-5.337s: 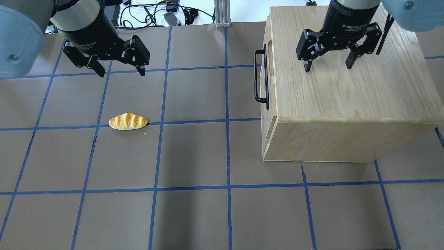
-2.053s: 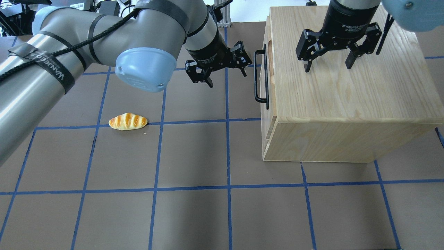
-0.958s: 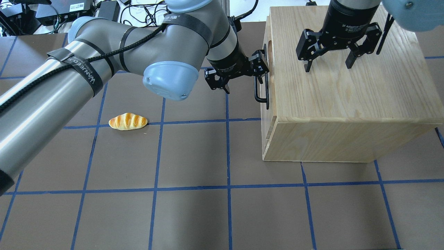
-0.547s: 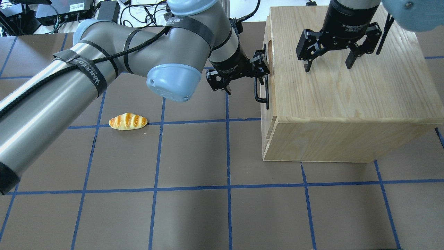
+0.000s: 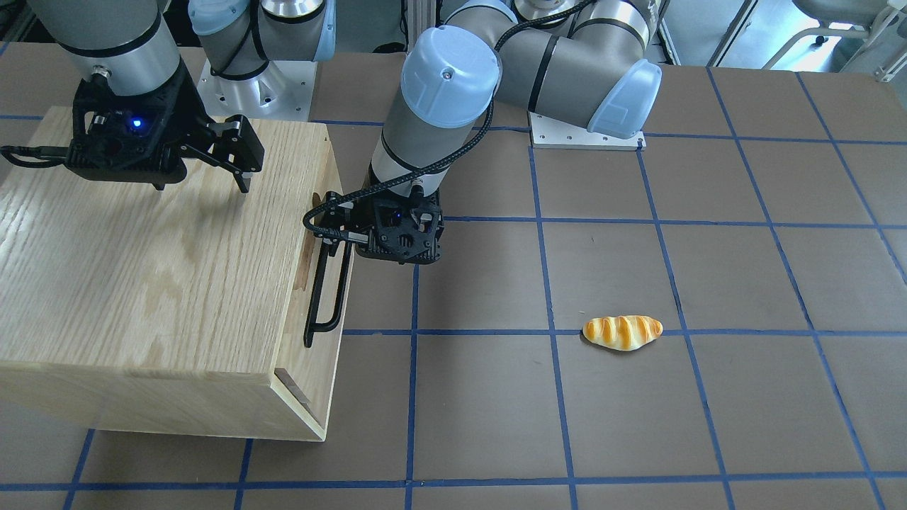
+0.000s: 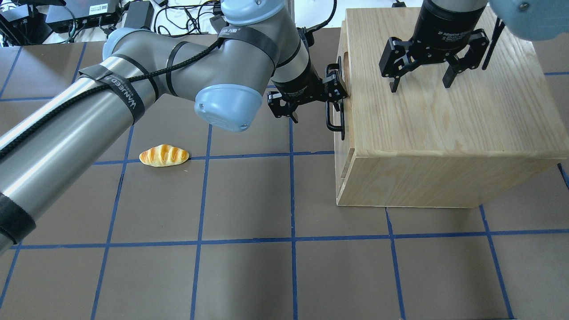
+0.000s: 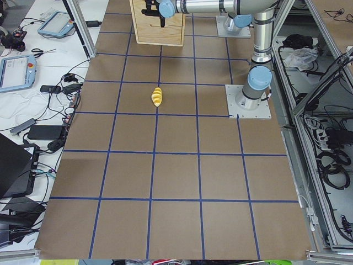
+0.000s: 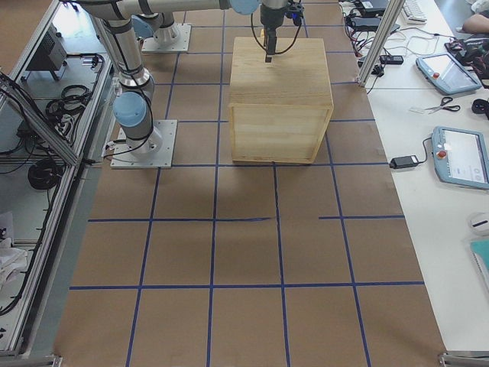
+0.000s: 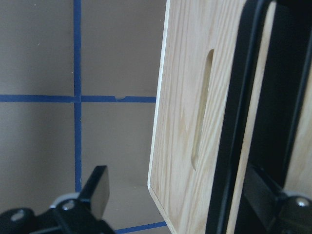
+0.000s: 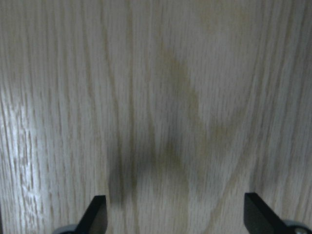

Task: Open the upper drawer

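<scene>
1. Drawer position: the upper drawer [image 9: 180, 73] is shut, its pale front panel flush with the oak-grain cabinet [image 6: 444, 133] that stands on the brown, blue-taped worktop [image 6: 249, 200].
2. An oblong notch [image 9: 202, 107] is cut in the panel's top edge, and the long black bar handle [image 6: 329, 113] runs along the front.
3. The left gripper [image 6: 315, 108] is at that handle, pointing down, with its jaws apart and the bar between them. One of its fingers [image 9: 97, 190] is out over the worktop and the other is close to the panel. It has not closed on the bar, and I cannot tell whether either finger touches it.
4. The right gripper [image 6: 420, 86] hangs over the cabinet top, spread wide and holding nothing.
5. A bread roll [image 6: 164, 155] lies on the worktop, well apart from the cabinet.
</scene>
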You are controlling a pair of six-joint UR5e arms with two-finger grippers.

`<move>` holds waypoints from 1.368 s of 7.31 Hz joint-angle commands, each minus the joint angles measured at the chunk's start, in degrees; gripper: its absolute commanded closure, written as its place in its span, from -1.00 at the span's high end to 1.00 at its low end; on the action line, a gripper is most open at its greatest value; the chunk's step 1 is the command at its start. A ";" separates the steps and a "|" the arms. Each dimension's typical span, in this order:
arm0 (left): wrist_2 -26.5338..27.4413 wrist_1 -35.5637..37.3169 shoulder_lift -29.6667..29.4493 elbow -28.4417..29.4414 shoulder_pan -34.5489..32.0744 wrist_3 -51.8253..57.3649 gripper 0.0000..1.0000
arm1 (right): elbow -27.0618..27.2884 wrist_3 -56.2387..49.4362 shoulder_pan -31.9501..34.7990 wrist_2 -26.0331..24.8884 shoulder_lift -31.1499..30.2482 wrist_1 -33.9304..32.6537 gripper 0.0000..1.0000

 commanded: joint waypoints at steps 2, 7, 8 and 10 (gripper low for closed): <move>0.66 0.88 0.06 -0.47 0.07 5.02 1.00 | 0.00 -0.07 0.02 0.00 0.00 0.00 1.00; 0.84 0.70 0.95 -0.56 3.23 8.19 1.00 | 0.00 -0.07 0.02 0.00 0.00 0.00 1.00; 0.84 0.53 1.46 -0.56 3.32 8.19 1.00 | 0.09 0.02 0.02 0.00 0.00 0.00 1.00; 0.84 0.09 1.56 -0.56 3.84 8.36 1.00 | 0.00 -0.07 0.02 0.00 0.00 0.00 1.00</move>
